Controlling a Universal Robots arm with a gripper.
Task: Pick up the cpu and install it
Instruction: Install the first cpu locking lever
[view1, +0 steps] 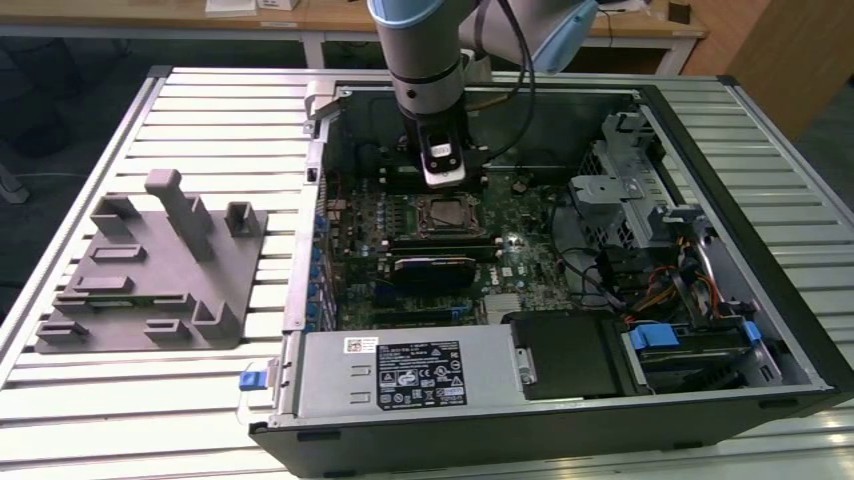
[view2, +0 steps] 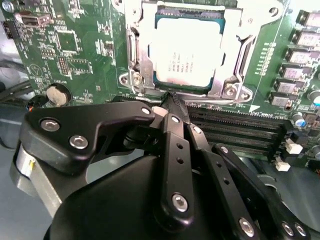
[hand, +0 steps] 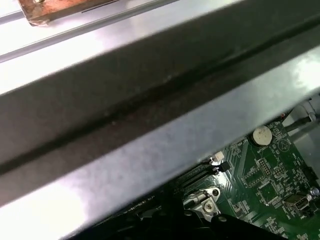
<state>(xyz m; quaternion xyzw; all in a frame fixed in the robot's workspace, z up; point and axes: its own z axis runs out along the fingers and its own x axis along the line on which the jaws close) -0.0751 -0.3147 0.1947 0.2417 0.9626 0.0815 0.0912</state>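
Note:
The cpu (view2: 187, 55), a silvery-grey square chip, lies flat inside the metal socket frame (view2: 134, 55) on the green motherboard (view2: 85, 45). My gripper (view2: 172, 100) hovers just beside the socket's edge, its black fingers (view2: 176, 150) drawn together to a point with nothing between them. In the exterior view the gripper (view1: 445, 178) hangs inside the open computer case, just behind the socket (view1: 446, 214). In the first wrist view a corner of the socket frame (hand: 207, 200) shows beneath the case's metal wall (hand: 150, 125).
A grey plastic fixture (view1: 147, 270) stands on the slatted table at the exterior view's left. Inside the case are black memory slots (view2: 240, 130), a coin battery (view2: 57, 93), a power supply (view1: 400, 372), a drive cage (view1: 627, 190) and loose cables (view1: 654, 290).

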